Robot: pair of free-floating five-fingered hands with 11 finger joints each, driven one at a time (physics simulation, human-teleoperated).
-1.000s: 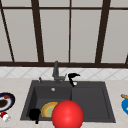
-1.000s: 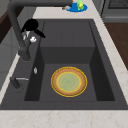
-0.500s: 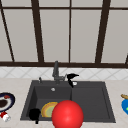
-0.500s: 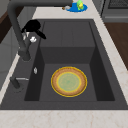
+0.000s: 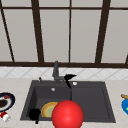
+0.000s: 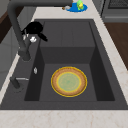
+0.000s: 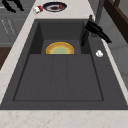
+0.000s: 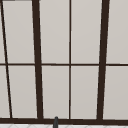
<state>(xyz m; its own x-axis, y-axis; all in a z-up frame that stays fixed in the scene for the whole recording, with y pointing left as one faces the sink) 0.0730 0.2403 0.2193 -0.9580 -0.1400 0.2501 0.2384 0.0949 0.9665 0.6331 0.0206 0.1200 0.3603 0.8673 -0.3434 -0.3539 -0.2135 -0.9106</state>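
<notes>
My right hand [image 5: 68, 77] hovers at the back rim of the dark sink [image 5: 105, 100], just right of the faucet [image 5: 55, 71]. Its fingers are straight and spread, one pointing down toward the basin; it holds nothing. It appears beside the faucet stem as the right hand [image 6: 34, 28] in the left side view and as the right hand [image 7: 95, 29] in the right side view. My left hand [image 5: 34, 113] hangs open at the sink's front left corner, seen as the left hand [image 7: 10, 5] out over the counter's front edge. A yellow plate [image 6: 69, 81] lies flat in the left basin.
A red ball [image 5: 67, 115] sits low in the front view, covering part of the yellow plate [image 5: 48, 109]. A dark plate with food [image 5: 5, 101] and a small red-white item [image 5: 5, 116] are on the left counter. A blue plate [image 5: 124, 105] is on the right.
</notes>
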